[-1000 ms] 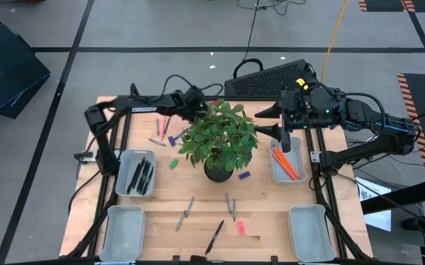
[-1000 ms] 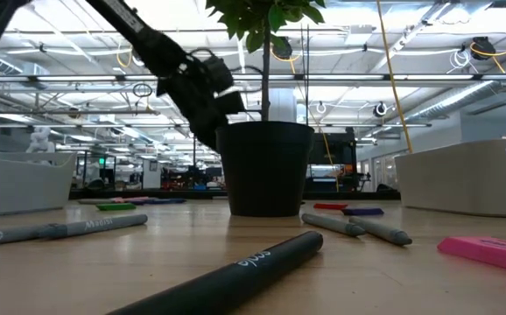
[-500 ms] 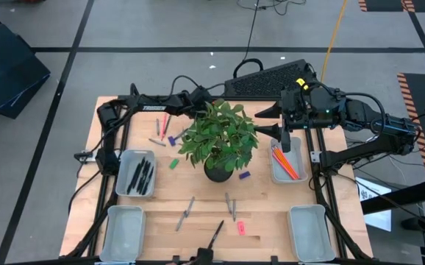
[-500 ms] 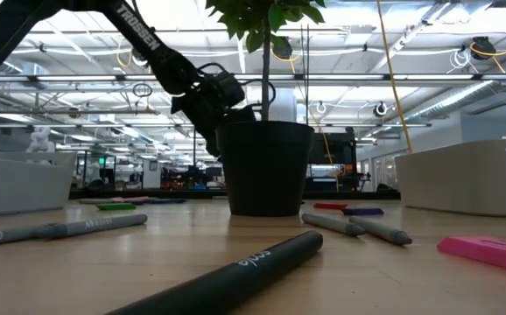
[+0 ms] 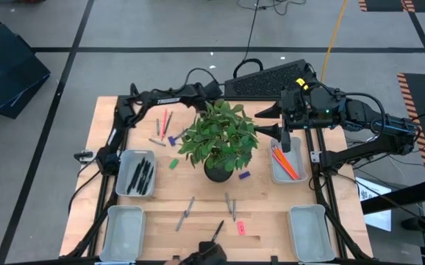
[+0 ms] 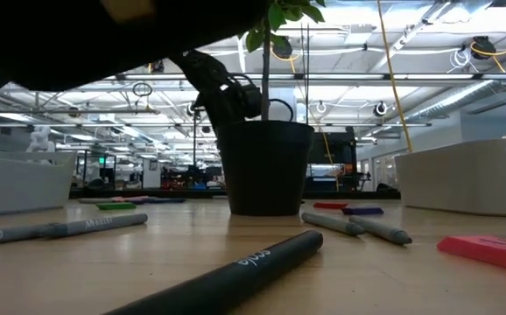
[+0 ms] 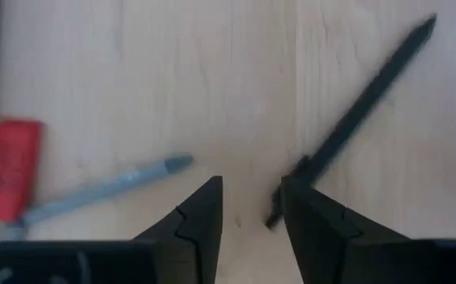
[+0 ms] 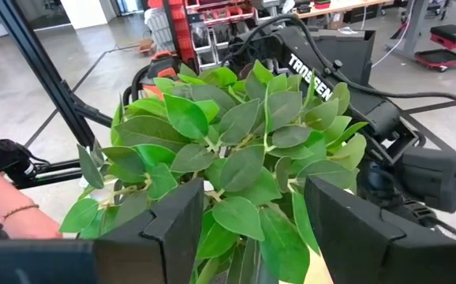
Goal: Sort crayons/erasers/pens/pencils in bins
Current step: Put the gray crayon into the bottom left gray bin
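Observation:
My left gripper (image 5: 211, 93) hangs open above the table's far edge, just behind the potted plant (image 5: 220, 140), low over the wood. Its wrist view shows a black pen (image 7: 362, 110), a grey crayon (image 7: 102, 192) and a red eraser (image 7: 5, 167) lying flat on the table below the open fingers (image 7: 248, 213). My right gripper (image 5: 284, 140) stands open over the far right bin (image 5: 277, 175), which holds orange pencils (image 5: 284, 162). The far left bin (image 5: 135, 174) holds black pens. Another pen (image 5: 216, 234), a pink eraser (image 5: 240, 228) and grey crayons (image 5: 185, 212) lie near the front edge.
Two more bins (image 5: 122, 232) (image 5: 312, 232) sit at the near corners. Green (image 5: 173, 163) and purple (image 5: 244, 175) erasers lie beside the pot. A person's hand (image 5: 205, 254) reaches in at the near edge, and an arm (image 6: 104, 35) darkens the low view.
My left gripper has shifted slightly and come a little lower behind the plant. A person's hand has come in at the near edge by the black pen.

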Robot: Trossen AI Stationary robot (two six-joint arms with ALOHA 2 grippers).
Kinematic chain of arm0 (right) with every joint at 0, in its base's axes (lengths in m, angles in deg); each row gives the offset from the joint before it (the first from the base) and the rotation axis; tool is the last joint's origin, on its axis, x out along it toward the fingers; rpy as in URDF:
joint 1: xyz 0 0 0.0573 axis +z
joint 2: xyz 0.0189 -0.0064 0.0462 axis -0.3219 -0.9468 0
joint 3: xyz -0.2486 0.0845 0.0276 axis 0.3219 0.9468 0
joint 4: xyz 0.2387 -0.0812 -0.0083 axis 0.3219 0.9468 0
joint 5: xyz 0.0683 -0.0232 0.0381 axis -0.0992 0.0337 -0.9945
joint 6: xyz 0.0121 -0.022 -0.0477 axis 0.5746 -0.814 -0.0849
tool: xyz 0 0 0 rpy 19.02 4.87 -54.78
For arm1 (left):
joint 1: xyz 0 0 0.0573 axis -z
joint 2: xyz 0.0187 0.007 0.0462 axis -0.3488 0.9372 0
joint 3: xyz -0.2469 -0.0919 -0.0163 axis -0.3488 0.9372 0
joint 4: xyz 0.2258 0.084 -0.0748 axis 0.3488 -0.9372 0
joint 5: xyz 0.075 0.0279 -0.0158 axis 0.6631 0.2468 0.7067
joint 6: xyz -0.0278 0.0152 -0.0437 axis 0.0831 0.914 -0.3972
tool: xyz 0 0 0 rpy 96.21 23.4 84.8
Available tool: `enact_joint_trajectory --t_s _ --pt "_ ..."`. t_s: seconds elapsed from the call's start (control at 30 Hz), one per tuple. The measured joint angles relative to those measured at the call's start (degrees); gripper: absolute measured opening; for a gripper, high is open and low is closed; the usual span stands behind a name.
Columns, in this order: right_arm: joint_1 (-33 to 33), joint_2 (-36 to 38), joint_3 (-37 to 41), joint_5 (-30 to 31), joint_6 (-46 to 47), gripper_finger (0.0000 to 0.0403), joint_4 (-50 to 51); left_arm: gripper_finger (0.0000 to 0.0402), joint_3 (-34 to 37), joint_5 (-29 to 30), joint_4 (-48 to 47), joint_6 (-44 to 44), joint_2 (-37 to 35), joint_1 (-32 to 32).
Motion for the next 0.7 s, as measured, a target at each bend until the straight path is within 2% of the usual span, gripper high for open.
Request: enact_joint_trajectory --t_s 0.17,0.3,0.43,0.57,0.63,0.7 --pt "0.0 0.0 0.0 0.0 0.0 0.0212 0.0 0.0131 -0.2 -0.8 -4.7 -1.6 0.4 0.0" --pt "0.0 0.0 0.0 0.0 0.0 0.0212 0.0 0.0131 -0.2 -2.1 -5.1 1.0 0.4 0.0" --pt "0.0 0.0 0.0 0.0 0.0 0.0212 0.0 0.0131 -0.2 -1.2 -4.5 10.2 0.4 0.0" --pt "0.0 0.0 0.0 0.0 0.0 0.0212 0.0 0.0131 0.6 0.0 -4.4 25.4 0.4 -0.6" --pt "0.0 0.0 0.0 0.0 0.0 0.0212 0.0 0.0131 0.9 -1.3 -4.3 31.1 0.4 -1.6" --pt "0.0 0.0 0.0 0.0 0.0 0.0212 0.0 0.0131 1.3 -5.1 -3.6 33.2 0.4 -2.8"
